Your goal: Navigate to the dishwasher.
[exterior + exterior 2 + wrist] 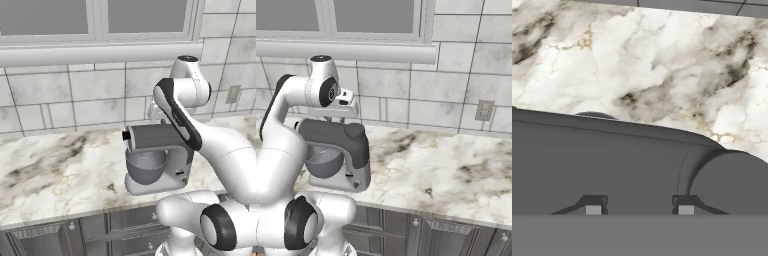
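Note:
The dishwasher is out of view; the fronts under the counter are grey framed cabinet doors and drawers (125,231) with small knobs. My gripper (639,208) hangs just above the dark grey head of a stand mixer (612,160). Its two fingertips (593,206) stand wide apart with nothing between them, so it is open. From the base, the white hand (347,102) sits over the top of the stand mixer (336,147), and the arm is folded high in front of the tiled wall.
The stand mixer (155,160) with its metal bowl stands on a marble counter (50,170) against a tiled wall. A window sill runs above. A wall outlet (485,110) is to the right. Framed cabinet doors (446,236) sit under the counter's edge.

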Robot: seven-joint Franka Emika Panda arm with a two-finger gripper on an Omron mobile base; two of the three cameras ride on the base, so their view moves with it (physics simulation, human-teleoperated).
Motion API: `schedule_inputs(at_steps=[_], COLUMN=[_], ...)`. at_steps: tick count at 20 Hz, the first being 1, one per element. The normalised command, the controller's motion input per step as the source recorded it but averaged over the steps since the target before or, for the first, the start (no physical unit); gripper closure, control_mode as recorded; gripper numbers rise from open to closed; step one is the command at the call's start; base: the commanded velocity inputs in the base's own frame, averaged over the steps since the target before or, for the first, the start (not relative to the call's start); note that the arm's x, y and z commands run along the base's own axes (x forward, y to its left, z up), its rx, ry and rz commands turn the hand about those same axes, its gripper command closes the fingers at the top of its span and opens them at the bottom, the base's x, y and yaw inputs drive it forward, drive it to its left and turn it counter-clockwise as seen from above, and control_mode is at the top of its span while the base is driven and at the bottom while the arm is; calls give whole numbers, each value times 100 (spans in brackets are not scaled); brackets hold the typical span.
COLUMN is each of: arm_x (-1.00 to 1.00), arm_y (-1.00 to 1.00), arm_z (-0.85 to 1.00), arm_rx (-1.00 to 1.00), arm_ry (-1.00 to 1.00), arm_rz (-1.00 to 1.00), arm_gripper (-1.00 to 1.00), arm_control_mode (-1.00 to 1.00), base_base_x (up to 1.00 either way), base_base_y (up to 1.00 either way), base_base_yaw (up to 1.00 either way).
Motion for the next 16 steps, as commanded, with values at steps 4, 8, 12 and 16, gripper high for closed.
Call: schedule_inputs(at_steps=[4, 8, 12, 16], arm_x=[0, 0, 0, 0], arm_y=[0, 0, 0, 0], arm_z=[0, 0, 0, 0], arm_rx=[0, 0, 0, 0], arm_ry=[0, 0, 0, 0], arm_rz=[0, 0, 0, 0], arm_gripper=[-100, -100, -100, -100], arm_control_mode=[100, 100, 100, 100], base_base_x=[0, 0, -75, -66], base_base_y=[0, 0, -1, -2], base_base_yaw=[0, 0, -2, -32])
